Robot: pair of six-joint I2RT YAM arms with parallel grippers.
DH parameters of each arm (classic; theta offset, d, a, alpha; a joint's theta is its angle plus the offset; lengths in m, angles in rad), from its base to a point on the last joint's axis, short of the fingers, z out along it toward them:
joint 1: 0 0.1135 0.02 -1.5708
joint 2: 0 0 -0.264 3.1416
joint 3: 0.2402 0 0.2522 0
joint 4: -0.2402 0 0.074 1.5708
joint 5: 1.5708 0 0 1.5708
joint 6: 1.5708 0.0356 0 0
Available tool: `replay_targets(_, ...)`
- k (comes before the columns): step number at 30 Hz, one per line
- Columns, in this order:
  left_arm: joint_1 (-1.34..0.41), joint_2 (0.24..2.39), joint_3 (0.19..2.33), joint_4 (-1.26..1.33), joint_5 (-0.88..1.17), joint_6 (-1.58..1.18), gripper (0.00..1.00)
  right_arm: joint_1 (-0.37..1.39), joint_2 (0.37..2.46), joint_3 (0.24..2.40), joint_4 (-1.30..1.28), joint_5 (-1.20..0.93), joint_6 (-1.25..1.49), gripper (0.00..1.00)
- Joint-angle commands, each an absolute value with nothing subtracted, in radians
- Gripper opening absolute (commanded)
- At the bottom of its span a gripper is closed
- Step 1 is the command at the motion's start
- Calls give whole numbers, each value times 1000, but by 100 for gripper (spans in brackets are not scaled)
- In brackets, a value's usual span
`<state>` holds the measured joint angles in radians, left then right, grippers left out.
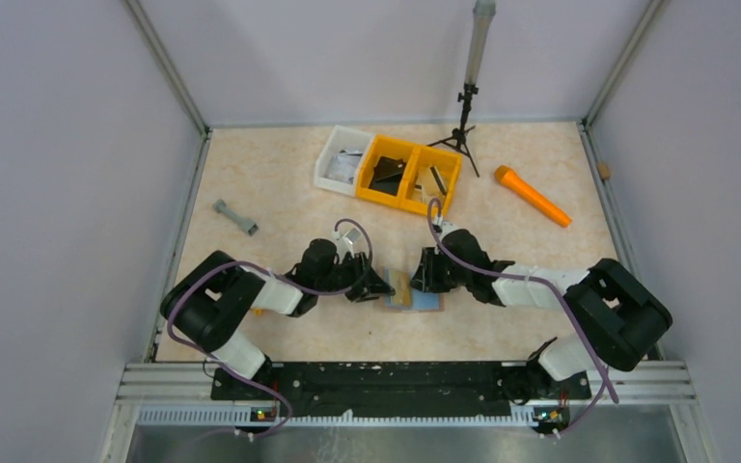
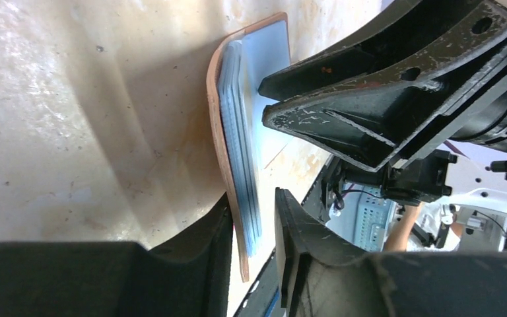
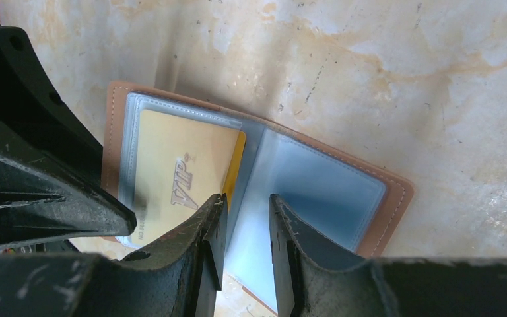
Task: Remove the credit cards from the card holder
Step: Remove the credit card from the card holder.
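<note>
While the left gripper (image 2: 253, 205) is part open around a flap of the open card holder (image 3: 330, 188) on the table (image 1: 280, 193), the right gripper (image 3: 246, 201) hovers at its fold.
Its fingers sit nearly together, grip unclear; best nip the inner edge of the gold credit card (image 3: 171, 155) and slide it out flat.

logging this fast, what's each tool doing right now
left tool: part open around the card holder at its edge
right tool: narrow gap over the holder's fold, grip cannot be told
</note>
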<state>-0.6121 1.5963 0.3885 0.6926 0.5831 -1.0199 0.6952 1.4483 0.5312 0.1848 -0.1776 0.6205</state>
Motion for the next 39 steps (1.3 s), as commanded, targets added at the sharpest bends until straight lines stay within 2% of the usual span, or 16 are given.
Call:
replay_targets(1,-606,1585,372,791,652,-1029,33,689,1421,527,186,-173,610,32)
replay_targets(4,-605,1588,371,771,653,-1014,31,689,1415,526,183,-172,606,32)
replay_targets(8,-606,1597,383,724,646,-975,12,688,1407,521,179,-173,604,32)
replay_targets(13,-605,1598,387,710,635,-958,0,688,1398,515,179,-177,607,32)
replay_targets(17,-606,1595,370,760,625,-960,0,687,1351,496,174,-172,623,39)
replay_targets(22,-606,1619,313,987,640,-1072,0,684,1208,417,218,-187,687,45)
replay_targets(28,-606,1701,281,1333,656,-1261,0,674,1117,333,375,-295,829,63)
replay_targets(39,-607,1725,265,1534,634,-1381,0,643,1183,300,445,-361,943,66)
